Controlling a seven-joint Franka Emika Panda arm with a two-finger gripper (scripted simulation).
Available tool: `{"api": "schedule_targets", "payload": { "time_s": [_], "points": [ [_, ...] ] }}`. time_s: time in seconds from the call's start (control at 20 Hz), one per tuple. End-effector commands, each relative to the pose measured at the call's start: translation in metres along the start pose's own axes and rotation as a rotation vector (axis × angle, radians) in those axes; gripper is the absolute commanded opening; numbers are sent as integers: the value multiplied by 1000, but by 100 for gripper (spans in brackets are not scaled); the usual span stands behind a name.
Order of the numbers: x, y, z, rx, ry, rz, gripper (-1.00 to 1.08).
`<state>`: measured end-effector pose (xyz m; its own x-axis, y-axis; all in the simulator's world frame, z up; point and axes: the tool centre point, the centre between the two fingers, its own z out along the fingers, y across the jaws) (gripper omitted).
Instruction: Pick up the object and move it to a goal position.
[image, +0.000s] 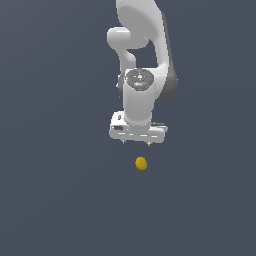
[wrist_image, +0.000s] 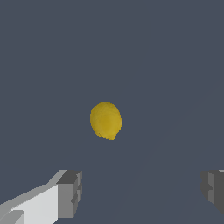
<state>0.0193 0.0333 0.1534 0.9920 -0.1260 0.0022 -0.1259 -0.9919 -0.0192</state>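
The object is a small yellow-ochre, egg-shaped lump (image: 141, 163) lying on the dark grey floor, a little below the white arm in the exterior view. It also shows in the wrist view (wrist_image: 105, 120), apart from both fingers. My gripper (image: 136, 143) hangs above the floor, just above the lump in the exterior view, with only two short finger tips showing under the white hand. In the wrist view the gripper (wrist_image: 140, 192) is open and empty, its two grey fingertips (wrist_image: 70, 192) far apart, and the lump lies beyond them, not between them.
The white arm (image: 142, 55) rises to the top of the exterior view. A flat dark grey floor (image: 50, 190) fills the surroundings.
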Motion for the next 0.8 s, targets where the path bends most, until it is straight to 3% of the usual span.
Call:
{"api": "schedule_targets", "payload": {
  "time_s": [0.0,0.75],
  "points": [
    [4,-3,8,0,-1,55,100],
    [27,-25,59,-13,-1,404,100]
  ]
}}
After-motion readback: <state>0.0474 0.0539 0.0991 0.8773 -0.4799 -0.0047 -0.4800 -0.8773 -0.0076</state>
